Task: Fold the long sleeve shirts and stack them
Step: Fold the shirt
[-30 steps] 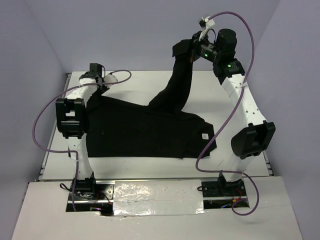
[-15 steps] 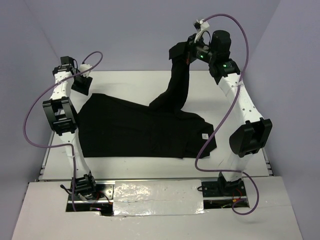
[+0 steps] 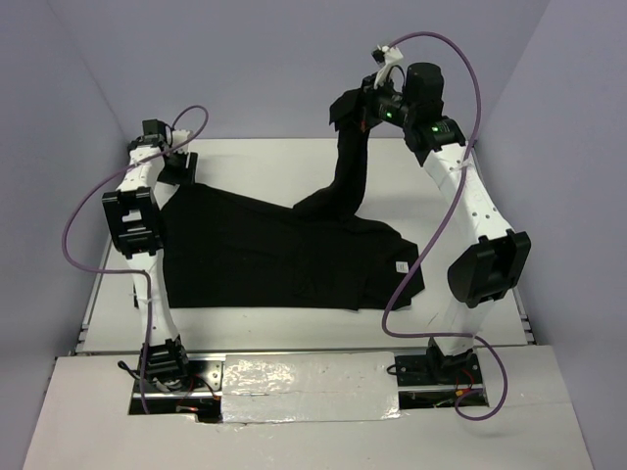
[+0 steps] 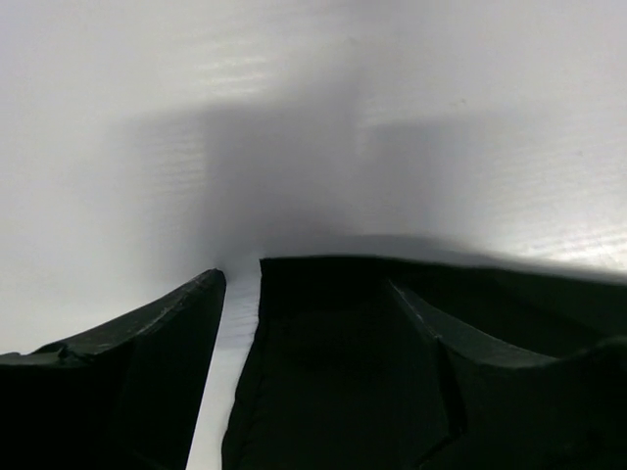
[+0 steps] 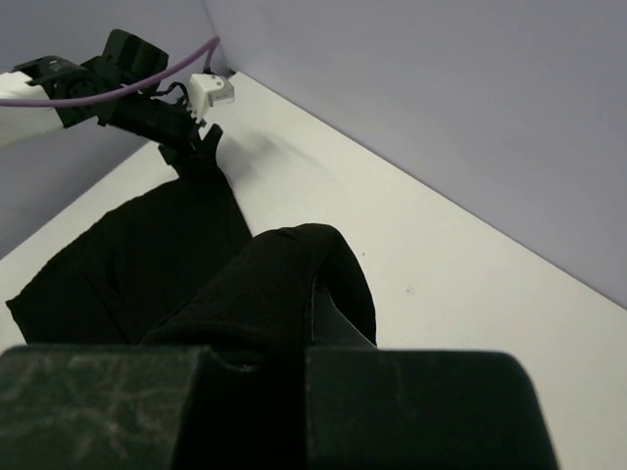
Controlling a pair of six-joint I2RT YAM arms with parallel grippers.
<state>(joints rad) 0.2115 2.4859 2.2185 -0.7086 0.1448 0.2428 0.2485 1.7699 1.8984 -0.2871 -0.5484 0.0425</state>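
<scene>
The left tool (image 3: pixel 179 168) sits low at the far left corner of the white worktop (image 3: pixel 265 162), right at the far left edge of the plain black long-sleeved shirt of soft fabric (image 3: pixel 265 255). In its wrist view its two dark fingers (image 4: pixel 137 352) stand spread. The edge of the shirt lies between them, and a strip of bare worktop shows between the left finger and the cloth, so nothing is pinched there.

The right tool (image 3: pixel 361 108) is raised high over the far right part of the worktop with its jaws pressed together on one long sleeve (image 3: pixel 350 166) near the cuff. A short end of the sleeve hangs over on the tool's left side. From the grip the sleeve drops as a taut dark band to the shirt's body and meets it about the middle of the far edge. In the right wrist view the sleeve bulges out in a rounded fold just past the fingers.

The body of the shirt lies flat on the worktop, spread from beside the left arm across the middle toward the right arm. Its small white square tag (image 3: pixel 401 266) faces up near the right end of the body.
</scene>
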